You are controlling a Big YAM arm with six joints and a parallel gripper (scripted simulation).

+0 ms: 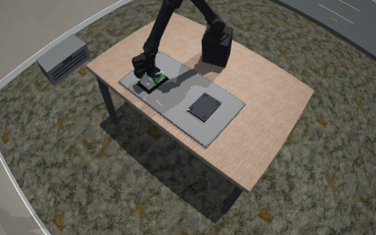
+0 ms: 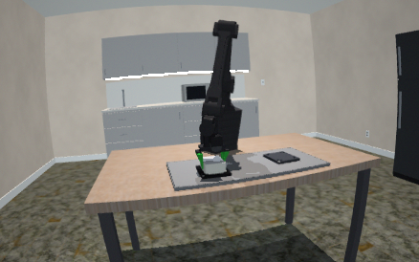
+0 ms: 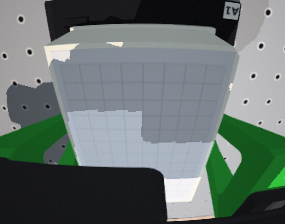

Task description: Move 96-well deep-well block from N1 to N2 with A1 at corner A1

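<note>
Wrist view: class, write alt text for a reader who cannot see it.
A pale grey, gridded 96-well deep-well block fills the frame, clamped between the gripper's green fingers. It sits on a black plate nest with a white A1 label at its far right corner, on a grey perforated deck.

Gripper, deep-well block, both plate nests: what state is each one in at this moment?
Gripper: shut on the deep-well block, green fingers at its sides.
Deep-well block: upright, seated on nest N1, not lifted.
Nest N1: occupied, A1 label showing at one corner.
Nest N2: unoccupied.
</note>
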